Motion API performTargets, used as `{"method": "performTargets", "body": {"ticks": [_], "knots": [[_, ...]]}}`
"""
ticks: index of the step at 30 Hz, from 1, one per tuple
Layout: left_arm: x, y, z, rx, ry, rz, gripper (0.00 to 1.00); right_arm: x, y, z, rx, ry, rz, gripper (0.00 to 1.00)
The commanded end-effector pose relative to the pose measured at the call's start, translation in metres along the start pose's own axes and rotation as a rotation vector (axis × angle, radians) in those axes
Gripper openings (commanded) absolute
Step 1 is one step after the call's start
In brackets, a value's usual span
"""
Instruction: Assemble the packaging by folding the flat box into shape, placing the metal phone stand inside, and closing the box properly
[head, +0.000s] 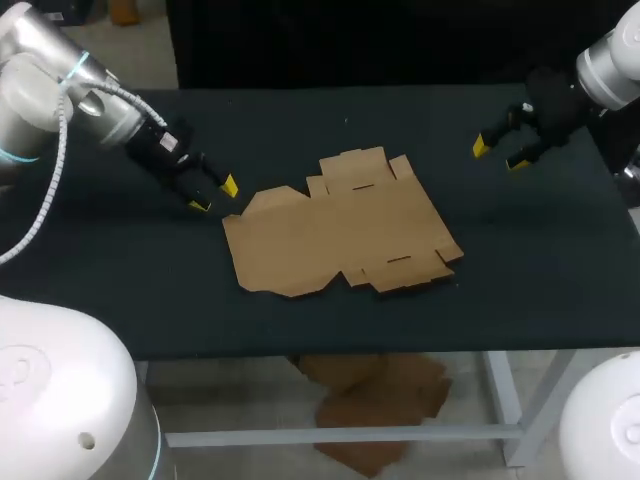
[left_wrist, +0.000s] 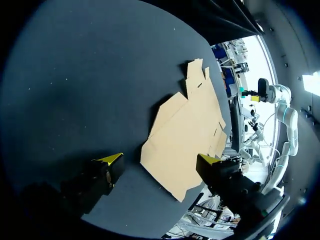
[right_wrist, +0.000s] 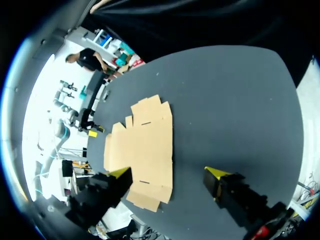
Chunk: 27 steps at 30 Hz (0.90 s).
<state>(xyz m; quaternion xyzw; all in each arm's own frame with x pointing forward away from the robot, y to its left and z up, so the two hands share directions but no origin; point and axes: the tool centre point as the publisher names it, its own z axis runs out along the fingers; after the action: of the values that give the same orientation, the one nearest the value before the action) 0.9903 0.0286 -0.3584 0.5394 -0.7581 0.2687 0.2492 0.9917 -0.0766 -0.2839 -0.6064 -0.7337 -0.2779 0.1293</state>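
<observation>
A flat brown cardboard box blank (head: 345, 235) lies unfolded near the middle of the dark counter (head: 520, 260). All of its panels rest flat on the surface. Small tabbed flaps with slots run along its far edge and along its near right edge, and a larger flap with angled corners points toward the left arm (head: 95, 105).

The left arm comes in from the left, and the left jaws sit low over the counter just beside the blank's left corner. The left jaws stand open and hold nothing. Their yellow fingertips (head: 228, 185) sit one behind the other beside that corner. In the left wrist view the blank (left_wrist: 187, 127) lies ahead of the fingers, with its nearest edge in the gap between the two yellow fingertips (left_wrist: 111, 159). Neither tip touches the board. Bare counter (left_wrist: 75, 75) lies beside that edge.

The right arm (head: 605, 65) enters from the far right corner. The right jaws hang over the right far part of the counter, well apart from the blank. They are spread wide and hold nothing, and both yellow fingertips (head: 481, 147) are clear of the surface. In the right wrist view the blank (right_wrist: 142, 150) lies ahead of the fingers and off to one side. One fingertip (right_wrist: 120, 172) appears over its nearest flap and the other over bare counter (right_wrist: 230, 100).
</observation>
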Motion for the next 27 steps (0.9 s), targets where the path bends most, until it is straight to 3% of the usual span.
{"method": "performTargets", "body": {"ticks": [1, 7, 13, 21, 27], "knots": [[0.007, 0.013, 0.004, 0.434, -0.016, 0.001, 0.97, 0.000, 0.000, -0.001, 0.001, 0.001, 0.000, 1.00], [0.010, 0.016, 0.019, 0.396, -0.065, 0.018, 0.95, 0.000, 0.000, -0.001, 0.001, 0.001, 0.000, 1.00], [0.008, 0.017, 0.029, 0.383, -0.086, 0.015, 0.81, 0.000, 0.000, -0.001, 0.001, 0.001, 0.000, 1.00], [0.001, 0.021, 0.031, 0.392, -0.072, -0.045, 0.75, 0.000, 0.000, -0.001, 0.001, 0.001, 0.000, 1.00], [-0.004, 0.020, 0.033, 0.341, -0.022, -0.094, 0.70, 0.000, 0.000, -0.001, 0.001, 0.001, 0.000, 1.00]]}}
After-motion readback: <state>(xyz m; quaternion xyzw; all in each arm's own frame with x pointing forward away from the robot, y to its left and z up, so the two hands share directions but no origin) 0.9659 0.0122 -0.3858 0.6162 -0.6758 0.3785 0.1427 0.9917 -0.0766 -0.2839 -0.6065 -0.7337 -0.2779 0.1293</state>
